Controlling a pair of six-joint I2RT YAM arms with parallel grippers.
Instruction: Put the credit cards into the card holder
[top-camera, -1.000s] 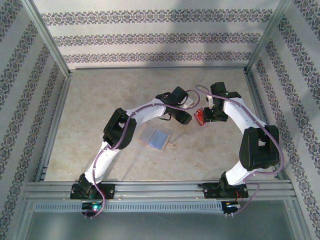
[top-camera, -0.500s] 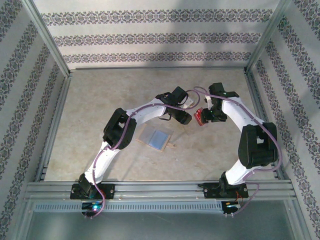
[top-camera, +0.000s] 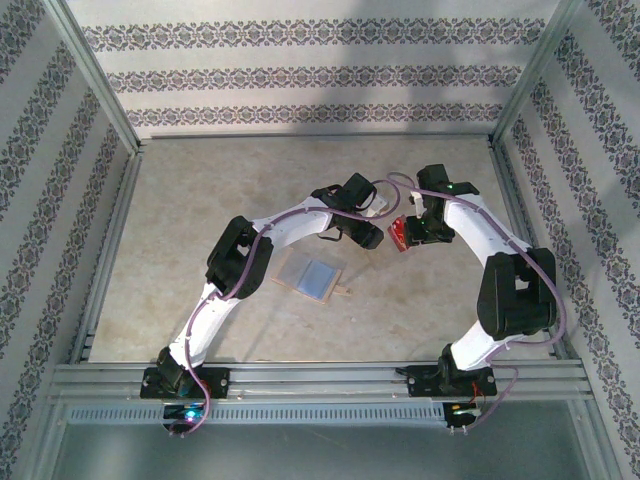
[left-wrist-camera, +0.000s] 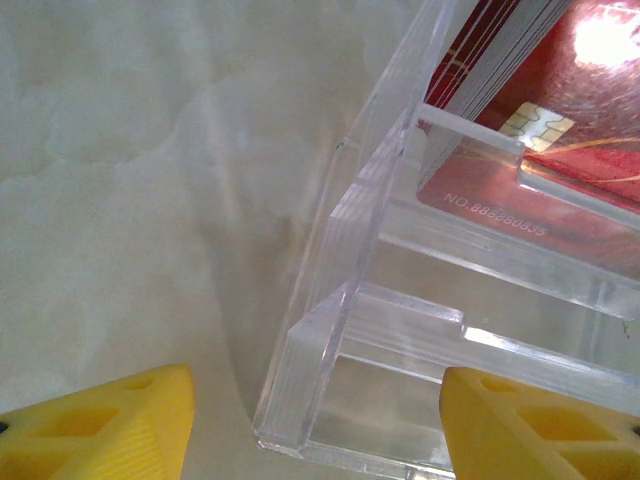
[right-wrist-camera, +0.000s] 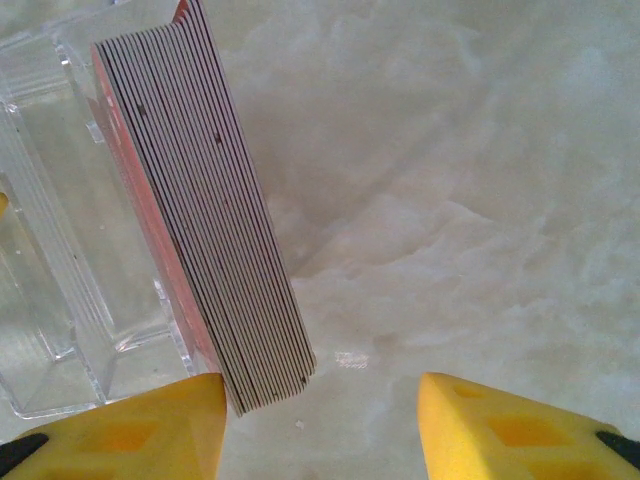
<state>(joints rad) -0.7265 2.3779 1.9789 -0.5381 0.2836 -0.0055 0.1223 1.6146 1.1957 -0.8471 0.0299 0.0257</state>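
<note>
On the pale table (top-camera: 200, 200), left of centre in the top view, you have the card holder (top-camera: 310, 275) lying opened flat, its half grey, half blue inside facing up, apart from both arms.

Just to its right, your left gripper (left-wrist-camera: 315, 430) stands with jaws apart, straddling the near corner of a clear plastic stand (left-wrist-camera: 400, 300). In the left wrist view, one yellow finger sits off the stand's side with bare table between them. The other finger overlaps the stand's base, and you cannot tell whether it touches.

The credit cards (right-wrist-camera: 200, 220) stand on edge as one thick red stack, leaning against that stand.

Farthest right, your right gripper (right-wrist-camera: 320, 430) is also spread. One fingertip is just beside the stack's lower end and the other is well apart across bare table, so nothing is clamped.
</note>
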